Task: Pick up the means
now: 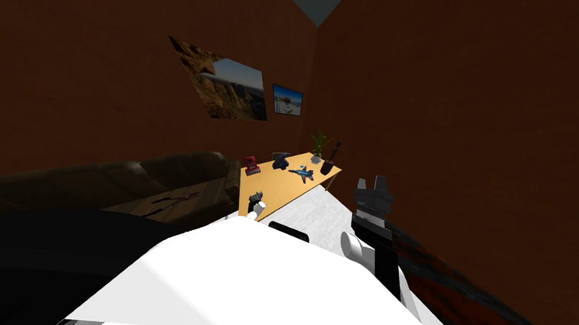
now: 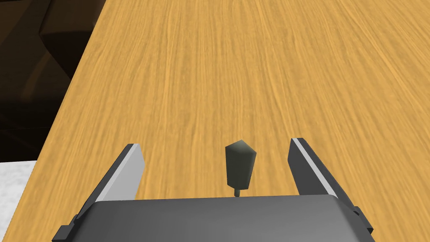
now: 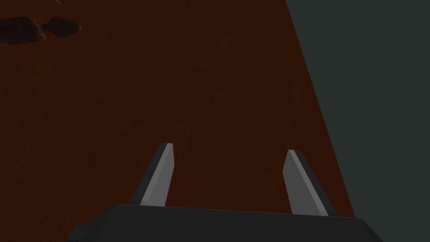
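Our left gripper [image 2: 216,144] hangs over the near end of the wooden table [image 2: 252,63], its fingers spread wide. Between them, touching neither, is the small dark grey pointed piece [image 2: 240,166] with a thin pin at one end, close to the gripper's dark body. Toward the table's far end stand a toy jet [image 1: 302,173] and a potted plant [image 1: 318,145]. Our right gripper [image 1: 373,186] is raised beside the table, its fingers spread too.
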Robot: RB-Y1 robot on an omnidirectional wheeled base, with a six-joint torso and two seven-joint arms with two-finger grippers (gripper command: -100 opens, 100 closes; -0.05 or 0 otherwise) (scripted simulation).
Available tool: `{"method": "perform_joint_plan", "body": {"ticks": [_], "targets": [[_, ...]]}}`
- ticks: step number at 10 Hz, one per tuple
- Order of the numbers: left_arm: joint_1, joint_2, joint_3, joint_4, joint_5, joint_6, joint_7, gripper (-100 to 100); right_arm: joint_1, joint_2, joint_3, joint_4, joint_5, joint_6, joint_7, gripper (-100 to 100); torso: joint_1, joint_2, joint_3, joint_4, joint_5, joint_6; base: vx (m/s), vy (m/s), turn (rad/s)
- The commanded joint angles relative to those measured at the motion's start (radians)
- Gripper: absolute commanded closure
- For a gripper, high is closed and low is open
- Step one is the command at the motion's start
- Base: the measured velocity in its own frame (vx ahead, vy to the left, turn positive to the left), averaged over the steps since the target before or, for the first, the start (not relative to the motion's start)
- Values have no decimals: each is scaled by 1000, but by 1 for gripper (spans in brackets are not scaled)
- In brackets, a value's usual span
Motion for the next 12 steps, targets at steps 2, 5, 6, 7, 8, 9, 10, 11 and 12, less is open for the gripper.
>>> {"method": "perform_joint_plan", "body": {"ticks": [2, 5, 6, 7, 8, 9, 10, 11, 12], "targets": [[-51, -5, 4, 72, -30, -30, 12, -100, 0, 0, 0, 0, 0, 0, 0, 0, 1, 0, 0, 0, 0, -1, -15, 40, 144], [-57, -7, 5, 79, -33, -36, 14, 100, 0, 0, 0, 0, 0, 0, 0, 0, -1, 0, 0, -1, -1, -1, -1, 2, 1], [-56, -6, 5, 79, -33, -37, 14, 100, 0, 0, 0, 0, 0, 0, 0, 0, -2, 0, 0, 0, -1, 0, 0, 0, 0], [-56, -6, 5, 79, -33, -37, 14, 100, 0, 0, 0, 0, 0, 0, 0, 0, -2, -1, -1, -1, -1, 0, 0, 0, 0], [-56, -6, 5, 79, -33, -37, 15, 0, 0, 0, 0, 0, 0, 0, 0, 0, -2, -1, -1, -1, -1, 0, 0, 0, 0], [-76, -26, 18, 51, -54, -18, -7, 100, 0, 0, 0, 0, 0, 0, 0, 0, -3, -1, -1, -1, -1, 0, -6, 17, 85], [-23, 0, 2, 26, -3, -3, 4, 100, 0, 0, 0, 0, 0, 0, 0, 0, -2, -1, 0, 0, -1, 1, 19, -31, -285], [-12, 0, 2, 7, -3, -3, 4, 100, 0, 0, 0, 0, 0, 0, 0, 0, -4, -1, -1, -1, -1, 1, 21, -50, -145], [-12, 0, 2, 7, -3, -3, 4, 100, 0, 0, 0, 0, 0, 0, 0, 0, -5, -2, -1, -1, -1, 0, 12, -31, 37]]}}
